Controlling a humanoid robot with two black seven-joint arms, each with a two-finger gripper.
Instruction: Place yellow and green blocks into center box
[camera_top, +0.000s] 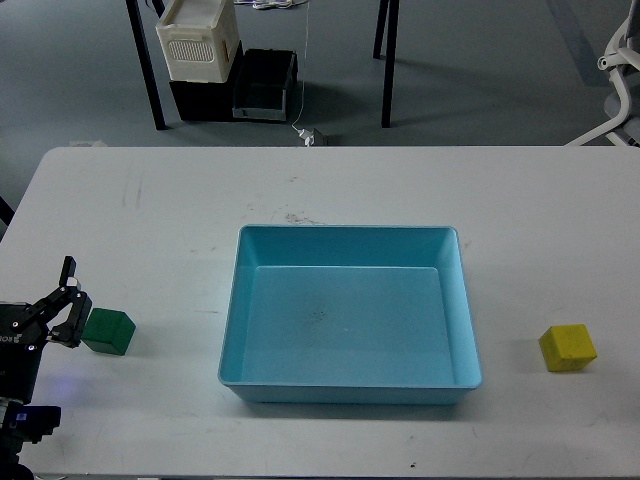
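A green block (109, 332) lies on the white table (150, 220) near its front left. My left gripper (70, 302) is open just left of the block, its fingers (68, 271) apart and not holding it. A yellow block (567, 347) lies at the front right of the table. The light blue box (350, 380) stands empty in the middle of the table. My right gripper is out of view.
Beyond the table's far edge, on the floor, stand a white crate (198, 38) on black bins (262, 86), table legs (385, 60) and an office chair base (618, 80).
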